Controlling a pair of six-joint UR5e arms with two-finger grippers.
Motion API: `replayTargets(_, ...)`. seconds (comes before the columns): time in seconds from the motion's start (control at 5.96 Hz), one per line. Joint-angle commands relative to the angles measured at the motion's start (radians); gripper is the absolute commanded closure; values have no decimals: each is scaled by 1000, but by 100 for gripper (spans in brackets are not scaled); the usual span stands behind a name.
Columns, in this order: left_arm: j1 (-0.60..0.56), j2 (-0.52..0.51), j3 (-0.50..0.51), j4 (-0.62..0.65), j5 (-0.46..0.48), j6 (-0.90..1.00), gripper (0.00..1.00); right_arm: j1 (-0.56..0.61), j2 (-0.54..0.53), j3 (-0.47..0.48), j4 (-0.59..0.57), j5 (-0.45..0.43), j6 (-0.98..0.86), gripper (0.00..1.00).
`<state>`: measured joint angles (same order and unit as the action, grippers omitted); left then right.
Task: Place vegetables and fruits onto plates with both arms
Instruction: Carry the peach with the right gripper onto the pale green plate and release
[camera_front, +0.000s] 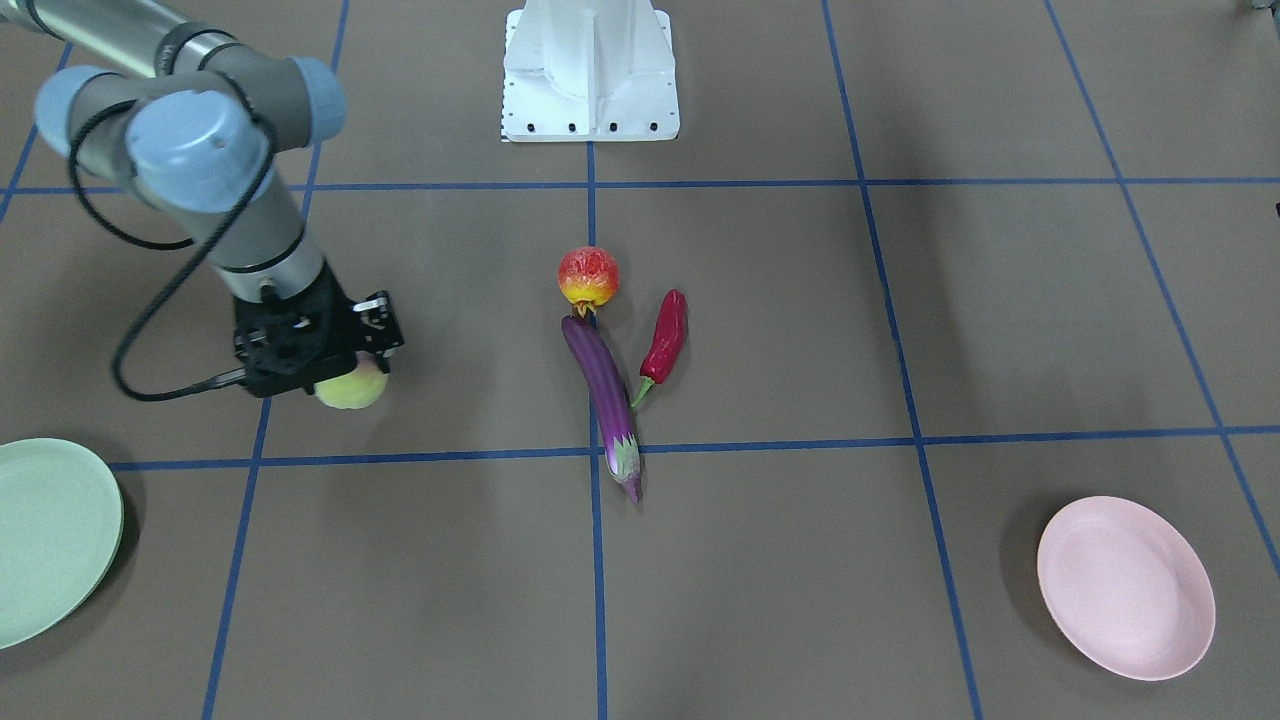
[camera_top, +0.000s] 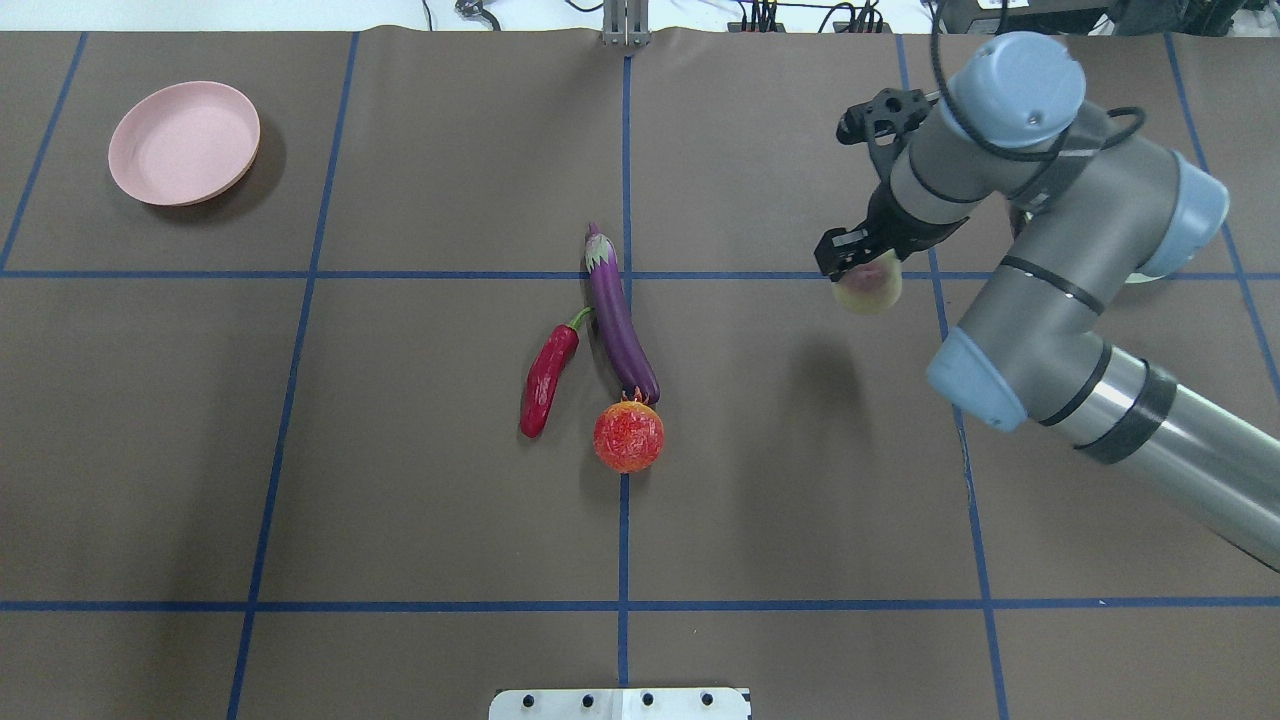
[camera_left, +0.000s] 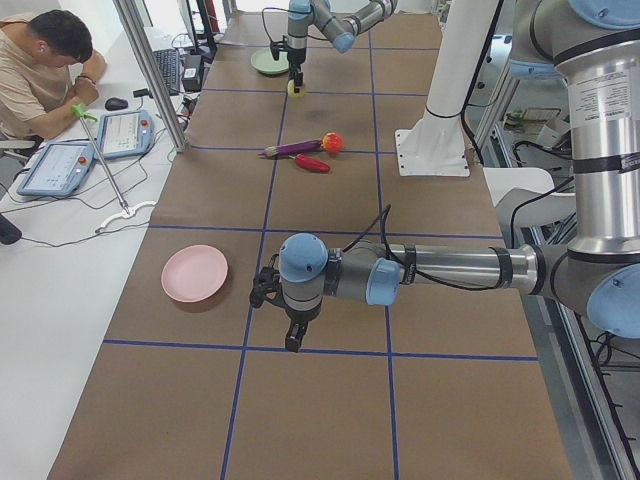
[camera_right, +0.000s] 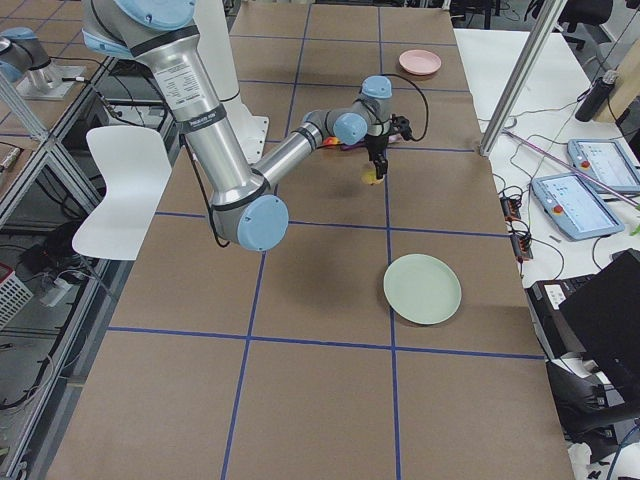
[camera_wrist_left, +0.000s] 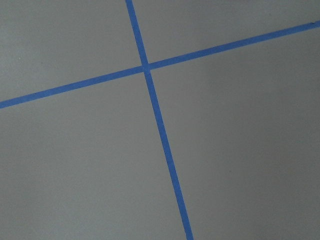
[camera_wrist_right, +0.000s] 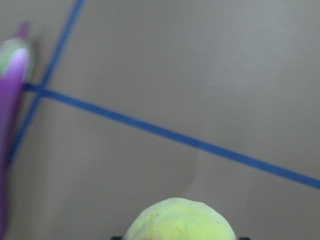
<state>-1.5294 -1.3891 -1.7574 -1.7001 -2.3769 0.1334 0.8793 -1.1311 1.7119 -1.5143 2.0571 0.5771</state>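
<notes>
Right claw (camera_top: 862, 268) clamped on round yellow-green peach (camera_top: 872, 290), above desk (camera_front: 900, 300). Left claw (camera_left: 292, 340): empty, above desk; open or closed, can't tell. Glossy chili (camera_front: 665, 335), slender eggplant (camera_front: 603, 395), pomegranate (camera_front: 588, 277) mid-desk, well apart from matte mint plate (camera_front: 40, 540) and pink plate (camera_front: 1125, 590).

No legible text, brand or number anywhere. White sticker (camera_left: 611, 100) on left arm (camera_left: 600, 190): print too small. Tablet screens (camera_left: 56, 168), 9 o'clock: unreadable.

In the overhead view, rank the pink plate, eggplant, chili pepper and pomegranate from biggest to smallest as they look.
1. pink plate
2. eggplant
3. pomegranate and chili pepper: they cover too similar an area to rank. The chili is longer, the pomegranate wider.
</notes>
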Motion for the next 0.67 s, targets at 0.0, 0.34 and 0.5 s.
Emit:
replayTargets(0.0,0,-1,-1,0,1,2,0,226,-160,-24,-1,168,-425,100)
replayTargets(0.34,0,-2,-2,-1,-1,2,0,347,-180,-243,166,290,-601,100)
replayTargets(0.5,0,-2,-4,-1,-1,2,0,360,-176,-371,345,297,-600,100)
